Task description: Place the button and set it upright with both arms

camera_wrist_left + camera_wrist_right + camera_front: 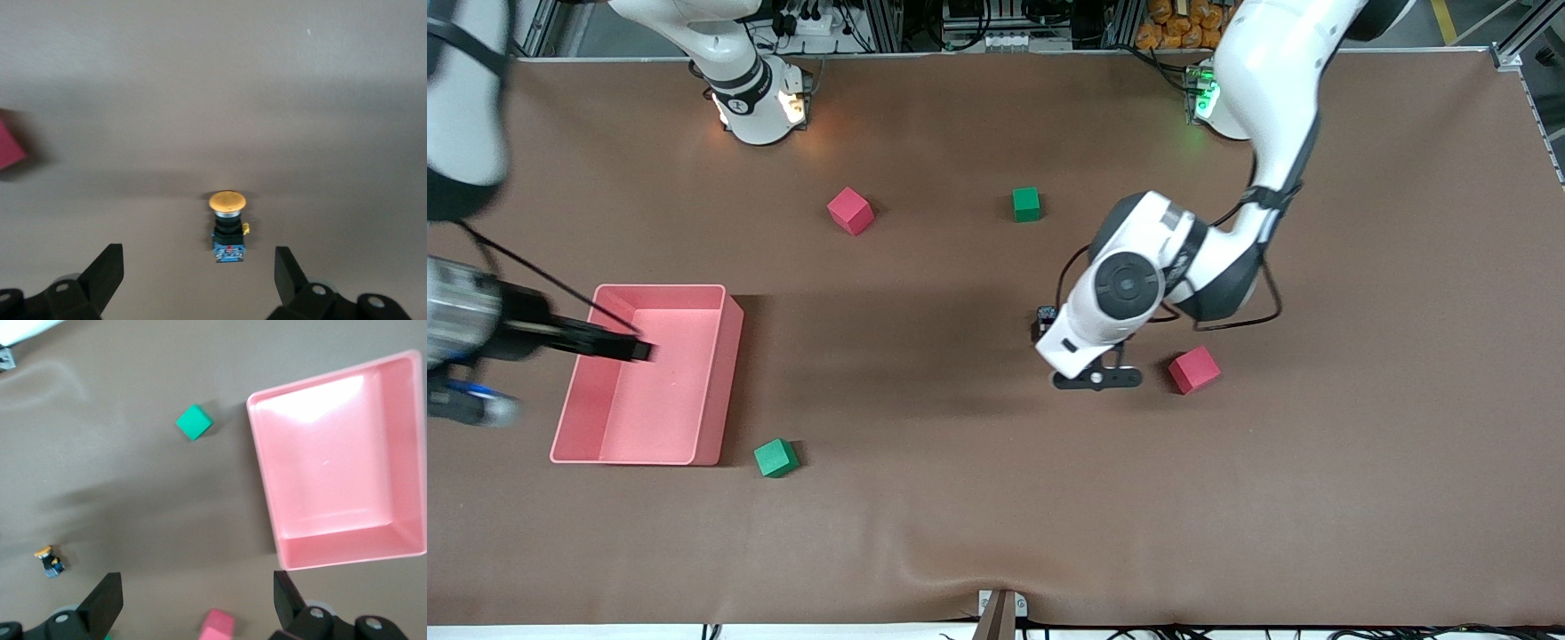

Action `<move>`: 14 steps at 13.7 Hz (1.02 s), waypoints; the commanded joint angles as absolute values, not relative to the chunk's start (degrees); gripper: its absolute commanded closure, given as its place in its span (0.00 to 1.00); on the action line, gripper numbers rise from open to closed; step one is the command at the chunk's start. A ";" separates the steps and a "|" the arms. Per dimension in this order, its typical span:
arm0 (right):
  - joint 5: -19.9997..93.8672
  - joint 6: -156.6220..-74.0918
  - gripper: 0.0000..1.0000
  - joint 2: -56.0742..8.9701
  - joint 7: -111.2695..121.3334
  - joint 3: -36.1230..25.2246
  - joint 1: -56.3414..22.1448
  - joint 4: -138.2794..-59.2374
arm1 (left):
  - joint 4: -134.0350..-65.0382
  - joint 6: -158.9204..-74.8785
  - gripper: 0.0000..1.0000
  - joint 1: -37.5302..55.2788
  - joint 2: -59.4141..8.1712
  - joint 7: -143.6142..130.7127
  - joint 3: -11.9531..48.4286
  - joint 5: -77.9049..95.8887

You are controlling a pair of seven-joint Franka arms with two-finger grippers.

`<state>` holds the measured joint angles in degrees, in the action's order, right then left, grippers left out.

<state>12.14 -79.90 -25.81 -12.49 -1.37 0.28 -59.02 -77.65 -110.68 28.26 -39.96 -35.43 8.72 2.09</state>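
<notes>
- While the left gripper [199,277] hangs low over the middle of the table with its fingers spread wide and empty, the button [227,227] sits on the cloth between the two fingertips, a bit ahead of them.
- In the left wrist view the orange cap and the black body with blue base both show side-on; I can't tell for certain whether it stands upright or lies on its side.
- In the front view the button [1045,315] is mostly hidden by the left arm's wrist; only a dark corner shows, with the red cube [1194,370] near it toward the left arm's end.
- Right gripper [636,350] passes over the pink bin [727,373], fingers apart, holding nothing; it's moving fast.
- Right wrist view picks up the button [49,561] far off, well apart from the bin [263,473] and the green cube [194,422].
- Handling guess: small, light, rigid plastic; not fragile, but easy to knock over or skid on the cloth.
- Cap is rounded and wider than the neck, so likely slippery and a poor pinch point.
- Best hold: flat sides of the black blocky body, below the cap, jaws squared to those faces.
- Risk: one fingertip touching first flicks or rolls it; centre before closing.
- Uprighting probably needs the second arm to steady or regrasp.
</notes>
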 commanded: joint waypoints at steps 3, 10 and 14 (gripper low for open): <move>8.09 -81.02 0.00 -11.90 -13.70 0.00 2.37 -70.54 | -74.71 -112.75 0.00 29.44 -45.25 -36.91 8.26 9.47; 2.64 -91.39 0.00 6.75 -13.01 -0.09 1.76 -96.48 | -75.06 -112.59 0.02 31.46 -50.18 -37.26 7.82 9.58; 2.55 -91.41 0.00 5.98 -10.83 0.17 1.41 -95.02 | -75.15 -112.59 0.09 32.08 -51.76 -37.26 7.73 9.40</move>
<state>3.56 -90.90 4.55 -12.45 -0.02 1.77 -94.38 -76.57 -112.78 31.11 -50.64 -36.24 8.57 8.83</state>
